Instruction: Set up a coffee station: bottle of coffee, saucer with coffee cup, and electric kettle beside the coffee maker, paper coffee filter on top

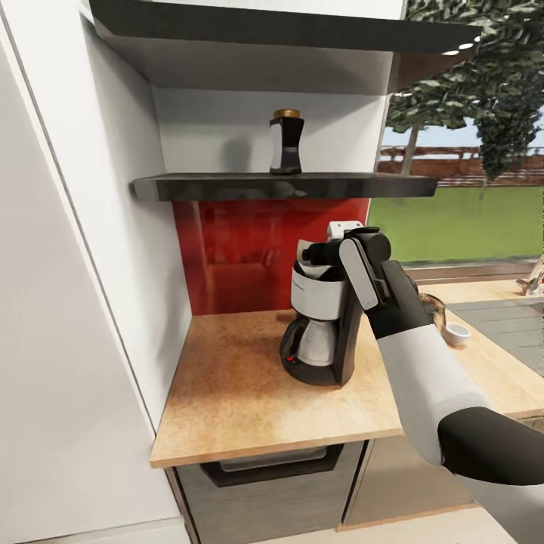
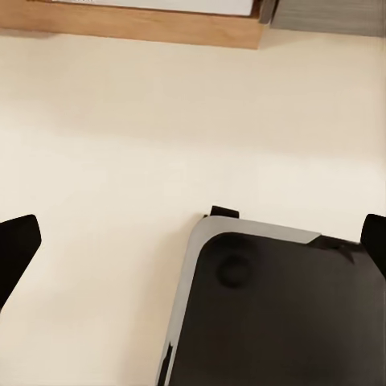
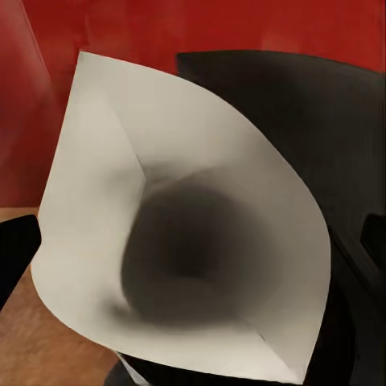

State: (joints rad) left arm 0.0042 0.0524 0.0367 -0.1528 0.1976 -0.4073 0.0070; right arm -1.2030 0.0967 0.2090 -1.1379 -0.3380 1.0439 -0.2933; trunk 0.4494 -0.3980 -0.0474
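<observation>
Right pincer (image 1: 332, 253), jaws spread with nothing between them, hovers just above the thin white paper cone filter (image 3: 189, 241) lying mouth-up on the black-and-silver drip coffee maker (image 1: 321, 321) near the light wood-look bench's (image 1: 242, 393) back edge.

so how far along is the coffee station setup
Done: the coffee maker stands on the kitchen countertop. In hand: the right gripper is at the machine's top, where the paper coffee filter sits. Left: the bottle of coffee is on the kitchen shelf; a white cup sits apart; kettle and saucer unplaced.
</observation>
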